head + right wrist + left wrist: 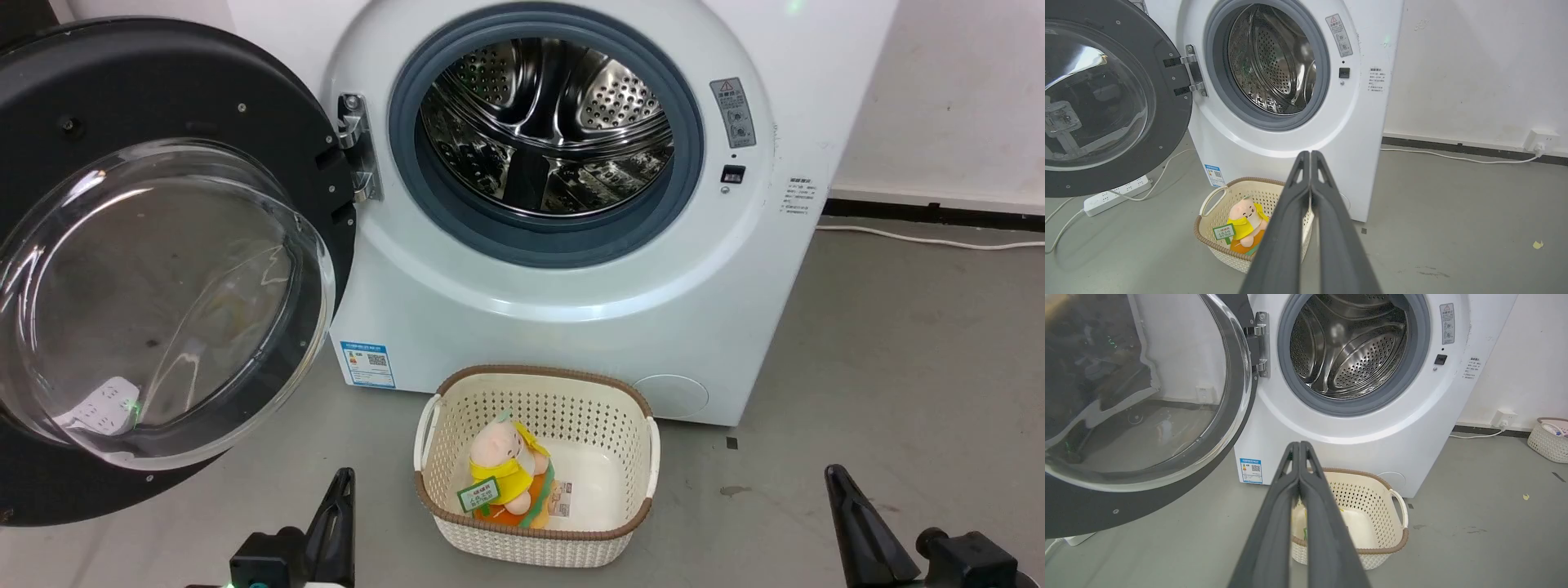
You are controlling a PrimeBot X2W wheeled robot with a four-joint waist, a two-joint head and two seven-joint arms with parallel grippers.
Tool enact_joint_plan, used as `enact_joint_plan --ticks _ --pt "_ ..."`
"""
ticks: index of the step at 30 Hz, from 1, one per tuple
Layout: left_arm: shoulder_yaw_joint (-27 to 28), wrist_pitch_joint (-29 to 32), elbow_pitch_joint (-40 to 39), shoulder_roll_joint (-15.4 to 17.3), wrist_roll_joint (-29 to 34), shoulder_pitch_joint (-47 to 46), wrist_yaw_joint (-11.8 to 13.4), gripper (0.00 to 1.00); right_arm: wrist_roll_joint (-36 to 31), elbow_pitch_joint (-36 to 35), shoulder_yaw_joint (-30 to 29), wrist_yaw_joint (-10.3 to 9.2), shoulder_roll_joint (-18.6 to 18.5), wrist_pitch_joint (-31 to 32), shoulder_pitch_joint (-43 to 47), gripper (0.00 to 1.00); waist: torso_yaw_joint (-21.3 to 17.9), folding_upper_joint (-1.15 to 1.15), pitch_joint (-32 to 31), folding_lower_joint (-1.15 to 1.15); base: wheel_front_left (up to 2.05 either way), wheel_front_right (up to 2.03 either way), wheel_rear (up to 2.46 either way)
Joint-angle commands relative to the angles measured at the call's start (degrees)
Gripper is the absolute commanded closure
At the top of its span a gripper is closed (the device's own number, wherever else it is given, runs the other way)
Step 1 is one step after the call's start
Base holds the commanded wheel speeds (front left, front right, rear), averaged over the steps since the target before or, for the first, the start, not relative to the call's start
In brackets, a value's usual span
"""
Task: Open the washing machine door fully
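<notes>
**Black door hangs wide open, left of the machine**

The washing machine door (155, 269) sticks out from the left side of the washing machine (571, 318), held by its metal hinge (359, 147). Its glass bowl faces the robot, and the steel drum (547, 122) is bare. The left gripper (1299, 446) has its jaws pressed together on nothing. So does the right gripper (1310, 153). Both point at the machine's front, over the cream basket (539, 374) on the floor before it. The door lies up and left of the left gripper, so that arm is nearer. If the door needs one more push, I think the left arm should give it.
</notes>
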Motion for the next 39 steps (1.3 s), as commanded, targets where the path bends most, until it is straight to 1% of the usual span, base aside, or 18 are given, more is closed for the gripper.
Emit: enact_joint_plan --ticks 1,39 --pt "0.19 0.26 -0.4 0.01 0.51 -0.78 0.09 1.0 -0.3 -0.44 0.03 0.01 0.07 0.27 -0.72 1.0 -0.02 0.0 0.05 0.0 0.0 0.0 0.0" --pt "1.67 4.95 -3.35 -0.03 2.96 -2.33 0.23 1.0 -2.41 -1.36 0.7 0.02 0.17 4.97 -3.61 1.0 -0.81 0.0 1.61 0.0 0.0 0.0 0.0"
